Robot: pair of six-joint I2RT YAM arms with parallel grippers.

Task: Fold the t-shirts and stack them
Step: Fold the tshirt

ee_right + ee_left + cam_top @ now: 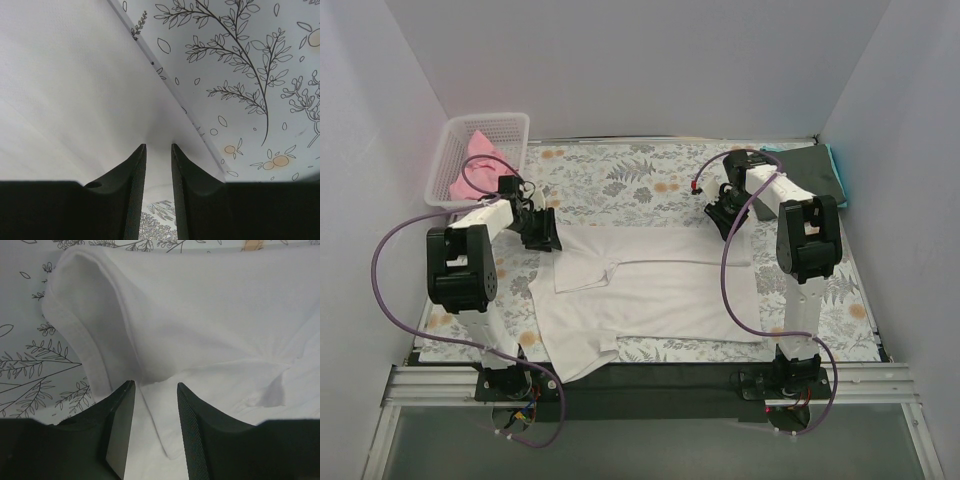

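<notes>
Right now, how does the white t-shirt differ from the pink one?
The white t-shirt lies spread over the tablecloth mid-table; the pink t-shirt is bunched inside the basket at the far left corner. The left gripper and right gripper are at the white one's far edge; no gripper is near the pink one. Both are plain, and neither is fully folded.

You have bright, even, diffuse light; shadows are soft and faint, the white t-shirt (660,290) looks nearly washed out, all views reasonably sharp
</notes>
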